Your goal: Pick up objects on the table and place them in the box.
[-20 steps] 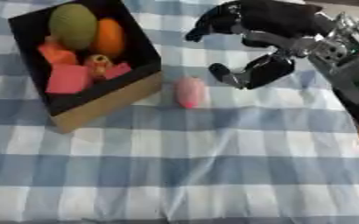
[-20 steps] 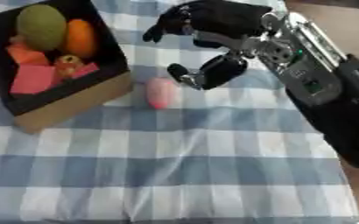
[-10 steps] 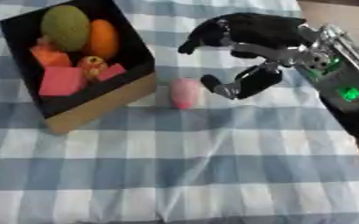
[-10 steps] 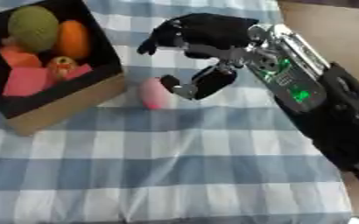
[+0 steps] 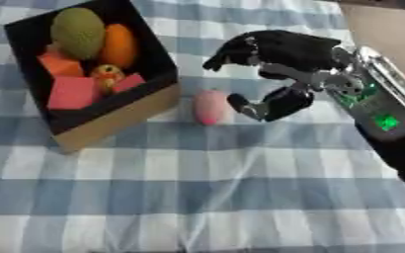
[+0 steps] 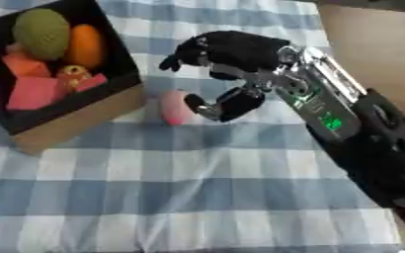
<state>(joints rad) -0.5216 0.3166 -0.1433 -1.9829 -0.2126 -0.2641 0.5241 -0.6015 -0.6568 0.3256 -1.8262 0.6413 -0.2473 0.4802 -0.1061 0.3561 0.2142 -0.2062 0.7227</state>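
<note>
**Robot hand hovering beside the pink object**

Robot hand — the right one, black with silver joints — is reaching in from the right side and hanging over the checked cloth next to a small pink oval object. Its fingers are arching forward above and beyond the pink piece, while the thumb is pointing in low, just beside the object's right edge; whether it is touching cannot be told. The hand is spread wide in a half-curled claw and is holding nothing.

The pink object is lying on the counter, which is wearing a blue-and-white checked cloth, just off the near right corner of the box. That box is a cardboard one with a dark inside, sitting askew at the upper left. It is already holding a green rounded fruit, an orange fruit, a red block and a small yellow-and-red piece — all packed close together.
</note>
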